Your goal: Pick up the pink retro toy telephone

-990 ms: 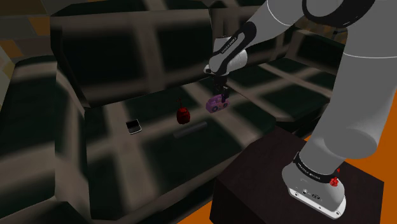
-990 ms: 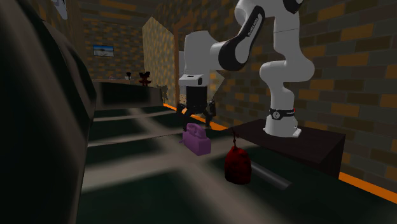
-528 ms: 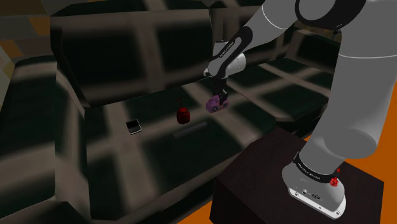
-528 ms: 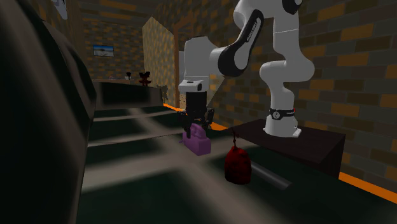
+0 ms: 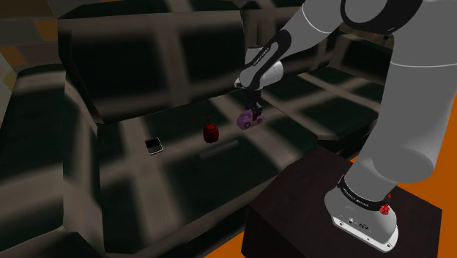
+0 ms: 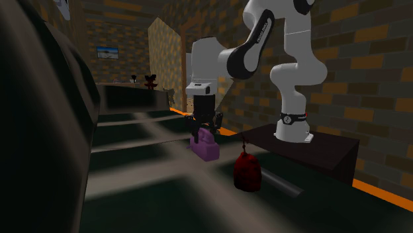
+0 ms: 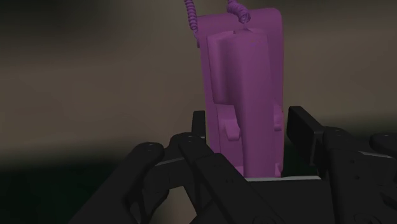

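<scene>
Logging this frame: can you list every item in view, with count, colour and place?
Purple retro toy telephone with coiled cord: one, purple, on the sofa seat, between the pincer's fingers.
Dark red bag-like thing: one, dark red, on the seat beside the telephone.
Dark rod: one, dark grey, lying by the red thing.
Small flat square thing: one, black and white, farther along the seat.
Checked sofa: one, dark with pale bands.
Brick walls: brown.
Framed picture: one, on the far wall.
Box stand: one, dark, under the arm.
Arm: one, white.
Pincer: one, black, open around the telephone.
</scene>
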Tool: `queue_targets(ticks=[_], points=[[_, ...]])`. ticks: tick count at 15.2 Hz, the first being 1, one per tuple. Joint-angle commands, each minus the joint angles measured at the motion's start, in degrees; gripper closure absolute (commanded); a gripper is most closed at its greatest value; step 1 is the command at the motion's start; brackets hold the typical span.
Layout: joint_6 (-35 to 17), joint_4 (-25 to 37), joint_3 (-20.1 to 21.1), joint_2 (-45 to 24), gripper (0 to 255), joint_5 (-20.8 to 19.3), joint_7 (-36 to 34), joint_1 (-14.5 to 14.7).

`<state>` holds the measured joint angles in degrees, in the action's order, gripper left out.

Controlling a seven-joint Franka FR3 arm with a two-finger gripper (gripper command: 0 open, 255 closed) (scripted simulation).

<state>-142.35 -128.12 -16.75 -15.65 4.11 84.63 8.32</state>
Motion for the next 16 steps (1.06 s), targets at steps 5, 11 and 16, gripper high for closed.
queue_targets(ticks=[5,11,16], points=[[3.71,0.45,-0.66,3.44,255,-1.59,-1.01,0.5],[7.95,1.46,-1.1,6.83,255,-3.09,-1.94,0.86],[10.22,2.17,-1.23,8.46,255,-3.77,-2.36,0.99]])
